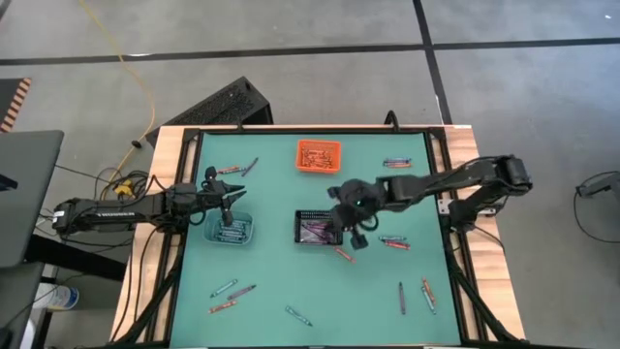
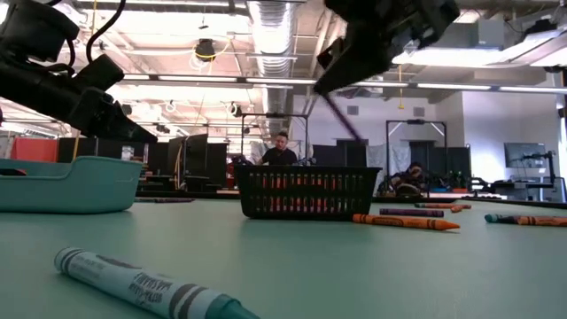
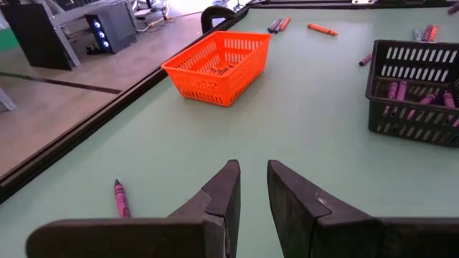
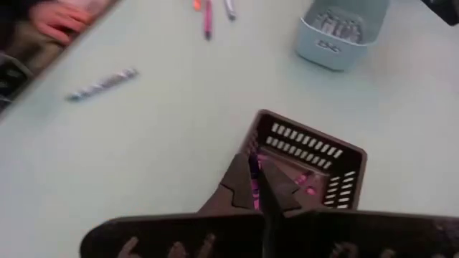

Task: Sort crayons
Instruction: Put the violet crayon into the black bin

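Above black bin (image 1: 314, 231), right hand (image 1: 341, 225) grasping purple crayon (image 4: 253, 188), left hand (image 1: 230, 201) released over teal bin (image 1: 229, 232).

Crayons: loose sticks lie flat across the green counter (image 1: 281, 184). Three sit at 11 o'clock (image 1: 235, 169), a cluster at 7 o'clock (image 1: 231, 294), several at 4 to 5 o'clock (image 1: 424, 293). Purple ones fill the black bin (image 1: 315, 230). One purple crayon (image 4: 253, 185) hangs tilted, pinched in the right end effector (image 4: 256, 188) above that bin.

a: what do the arms look like?
b: both dark, near black, built of jointed segments; the left arm (image 1: 116, 210) bears small white lettering.
a: the fingers?
b: dark, wedge-shaped fingers (image 3: 219, 201).
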